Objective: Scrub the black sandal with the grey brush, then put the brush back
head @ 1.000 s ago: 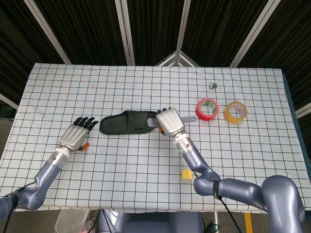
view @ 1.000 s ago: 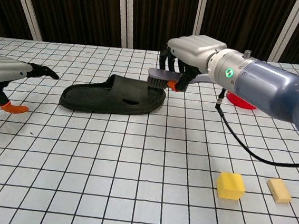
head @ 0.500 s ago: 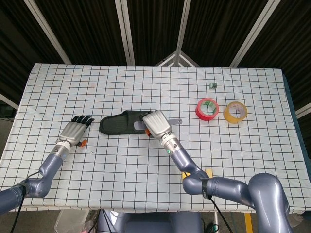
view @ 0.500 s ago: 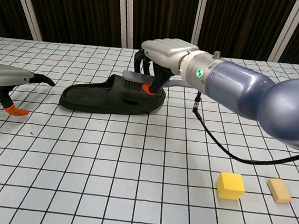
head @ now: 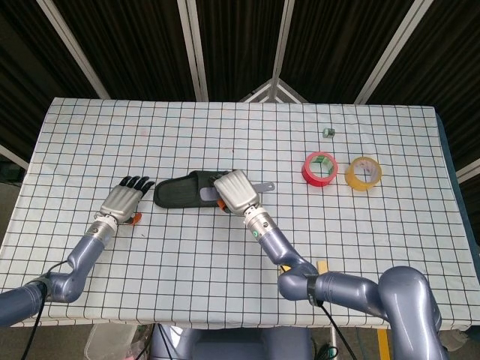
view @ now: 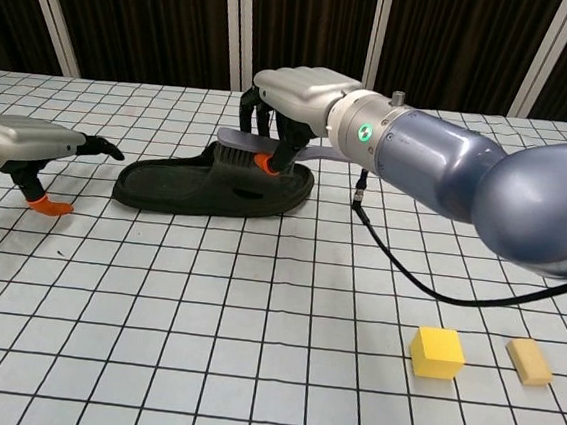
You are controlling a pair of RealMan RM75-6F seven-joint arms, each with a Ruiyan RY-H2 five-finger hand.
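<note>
The black sandal (head: 180,191) (view: 181,185) lies on the checked table, toe pointing right. My right hand (head: 235,191) (view: 295,93) grips the grey brush (view: 242,146) and holds its bristles down on the sandal's strap; the brush handle (head: 262,187) sticks out to the right. My left hand (head: 124,199) (view: 24,142) rests open just left of the sandal's heel, fingers stretched toward it, not touching.
A red tape roll (head: 319,169) and a yellow tape roll (head: 363,173) lie at the right, with a small grey object (head: 328,133) behind them. A yellow cube (view: 437,352) and a tan block (view: 529,361) sit at the front right.
My right hand has carried the brush leftward along the sandal, from the toe end onto the strap. My left hand has edged slightly toward the heel.
</note>
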